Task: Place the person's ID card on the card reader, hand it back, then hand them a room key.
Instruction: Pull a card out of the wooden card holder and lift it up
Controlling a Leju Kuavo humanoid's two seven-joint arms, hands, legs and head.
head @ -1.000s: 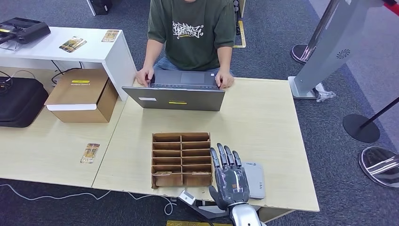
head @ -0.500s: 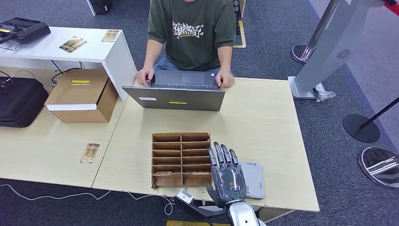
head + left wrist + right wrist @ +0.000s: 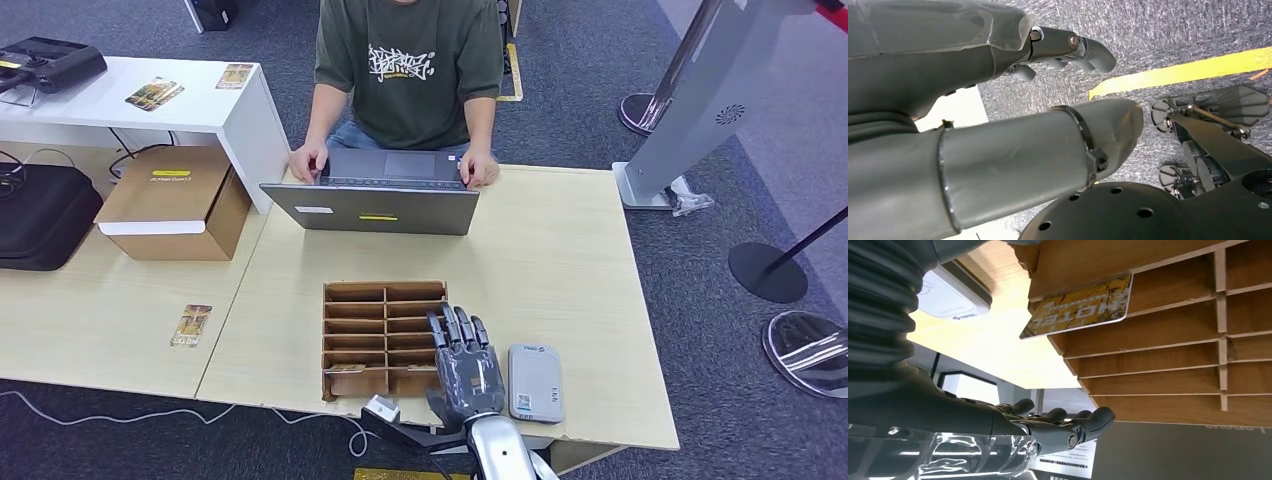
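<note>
- Setting first: you're at a light wood bench (image 3: 560, 260) on grey carpet, with a person (image 3: 408, 75) seated across from you hands resting at the sides of an open laptop (image 3: 370, 207).
- Your right hand (image 3: 462, 368) hovers flat over the near right corner of the cardboard slot rack (image 3: 385, 338), fingers (image 3: 452, 328) straight and a bit apart, holding nothing.
- Your left hand (image 3: 998, 45) hangs down by the floor, fingers (image 3: 1083, 47) open and nearly straight, holding nothing as far as I can tell.
- The room key (image 3: 1080, 306) is a yellow hotel card sticking out of a near slot, edge overhanging. That overhang is your grab spot, I'd say.
- Expect it to be thin, stiff, light and slick, so pinch the exposed edge between thumb and finger and slide it straight out; the rack itself looks light enough to drag along.
- The card reader (image 3: 535, 381) sits just beside your right hand, with no card on it. I can't spot the ID card.
- Further out: a loose card (image 3: 191, 325) on the left, a cardboard box (image 3: 175, 203), and stanchion bases on the right. Nothing blocks the reach except the laptop lid when you hand over.
</note>
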